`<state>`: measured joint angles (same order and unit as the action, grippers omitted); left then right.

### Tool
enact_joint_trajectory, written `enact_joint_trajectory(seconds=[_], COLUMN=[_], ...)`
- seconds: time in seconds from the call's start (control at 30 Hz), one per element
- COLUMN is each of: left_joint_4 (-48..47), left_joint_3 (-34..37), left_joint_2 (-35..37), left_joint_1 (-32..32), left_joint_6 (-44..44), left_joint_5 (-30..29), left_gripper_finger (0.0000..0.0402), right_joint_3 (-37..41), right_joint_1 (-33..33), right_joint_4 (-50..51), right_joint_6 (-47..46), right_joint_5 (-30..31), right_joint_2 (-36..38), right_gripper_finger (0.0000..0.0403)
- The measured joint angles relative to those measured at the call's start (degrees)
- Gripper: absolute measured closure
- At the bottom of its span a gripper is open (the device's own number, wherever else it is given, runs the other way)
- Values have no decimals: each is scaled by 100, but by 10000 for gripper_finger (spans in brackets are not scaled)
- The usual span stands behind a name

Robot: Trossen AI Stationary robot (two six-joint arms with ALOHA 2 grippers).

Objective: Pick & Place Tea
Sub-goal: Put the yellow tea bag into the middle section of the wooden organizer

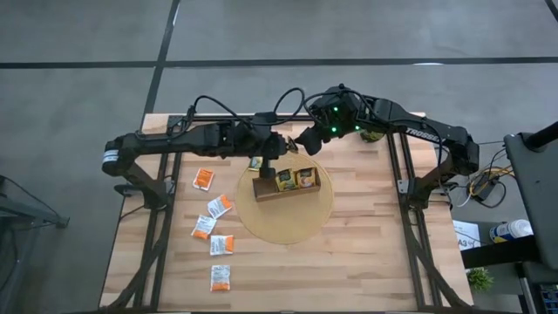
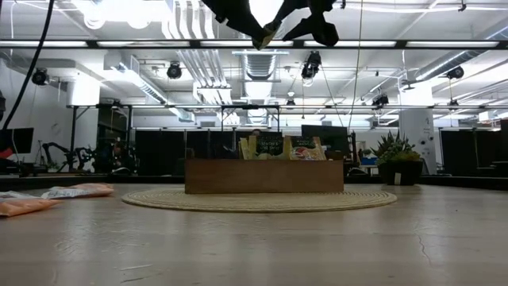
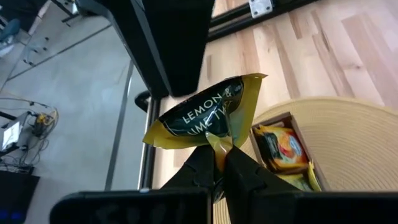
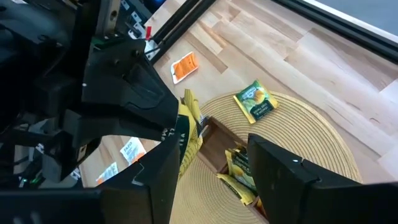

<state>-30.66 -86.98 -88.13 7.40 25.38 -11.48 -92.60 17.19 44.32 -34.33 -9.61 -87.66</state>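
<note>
Pale wooden planks make up the table (image 1: 366,253), and nearest along its left side lie five white-and-orange sachets (image 1: 221,278), flat and scattered apart from one another. Farther in, a round woven mat (image 1: 288,231) carries the brown wooden tray (image 1: 270,194), which holds upright tea packets (image 1: 296,179) in its middle and right compartments. One more yellow-green sachet (image 4: 255,101) lies flat on the mat's far edge, just outside the tray.

Above the tray's left end hangs the left gripper (image 3: 219,163), its fingers pinched tight on the bottom edge of a yellow-green tea sachet (image 3: 208,112) with a dark lemon-and-lime label; the packet stands up from the fingertips, clear of the tray. Just beside it, over the mat's far edge, hovers the right gripper (image 1: 307,142), its two fingers (image 4: 292,174) spread apart at the packet's top, ready to grip it.

Beyond the table's far edge, dark floor and the frame's black rails show.
</note>
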Motion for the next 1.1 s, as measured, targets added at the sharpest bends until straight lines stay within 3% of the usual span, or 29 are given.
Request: enact_joint_trajectory(seconds=[0.77, 0.9, 1.1], left_joint_4=[-128, -131, -144], left_joint_3=[-198, -195, -192], left_joint_2=[-189, -189, -189], left_joint_1=[37, 37, 37], left_joint_6=[-48, -50, -56], left_joint_5=[-42, -42, -42], left_gripper_finger=[387, 387, 387], right_joint_3=[0, 0, 0], right_joint_1=[-7, -4, -4], right_joint_4=[-9, -10, -24], right_joint_6=[110, 136, 197], right_joint_5=[-397, -406, -458], right_joint_2=[-258, -258, -258], right_gripper_finger=[222, 247, 314])
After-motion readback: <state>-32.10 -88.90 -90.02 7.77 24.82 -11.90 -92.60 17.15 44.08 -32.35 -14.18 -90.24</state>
